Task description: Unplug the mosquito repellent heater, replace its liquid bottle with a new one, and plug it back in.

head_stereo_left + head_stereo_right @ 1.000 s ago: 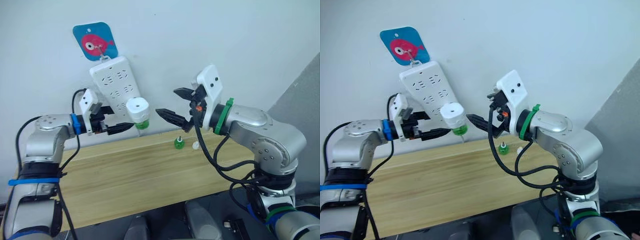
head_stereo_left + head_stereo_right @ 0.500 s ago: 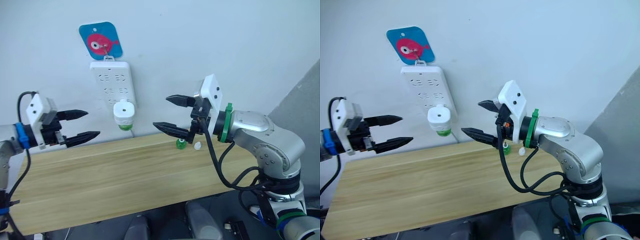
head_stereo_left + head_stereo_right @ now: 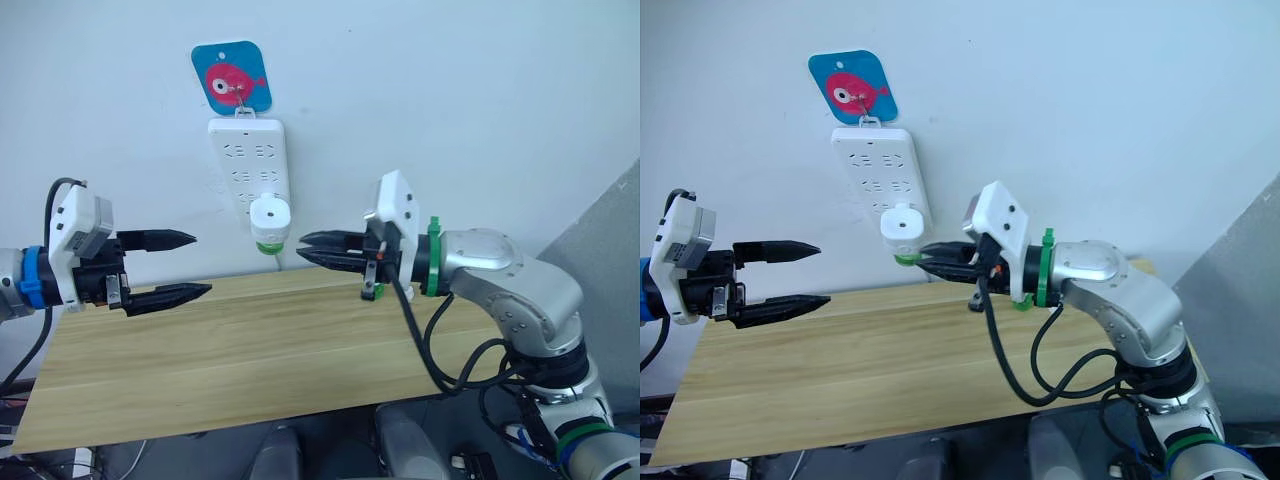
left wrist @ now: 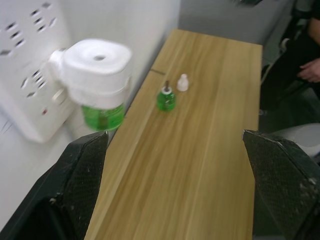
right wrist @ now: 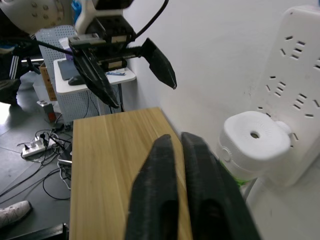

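Two arms are up in my left eye view. The mosquito repellent heater (image 3: 270, 220) is plugged into the bottom of the power strip (image 3: 250, 165) on the wall, above the bench's (image 3: 250, 360) far edge, with green liquid showing under it. My left gripper (image 3: 185, 265) hangs wide open and empty, well apart from the heater. My right gripper (image 3: 310, 248) has its fingers nearly together, holding nothing, tips just beside the heater.

From the right eye view, the right gripper's tips (image 3: 925, 258) reach to the heater's (image 3: 902, 228) lower part; I cannot tell whether they touch.

Through the left wrist view, the heater (image 4: 97, 70) and its green bottle (image 4: 102, 116) sit on the strip, and the used green bottle (image 4: 165, 99) and a small white cap (image 4: 183, 82) stand near the bench's far edge.

On the right wrist view, the two fingers (image 5: 165, 200) are almost closed, pointing just under the heater (image 5: 254, 142).

I judge the step in hand to be plugging the heater back in. Next I'd need the right fingers kept shut and brought to the heater, to push it in or steady it on the strip, which hangs loose and may swing.
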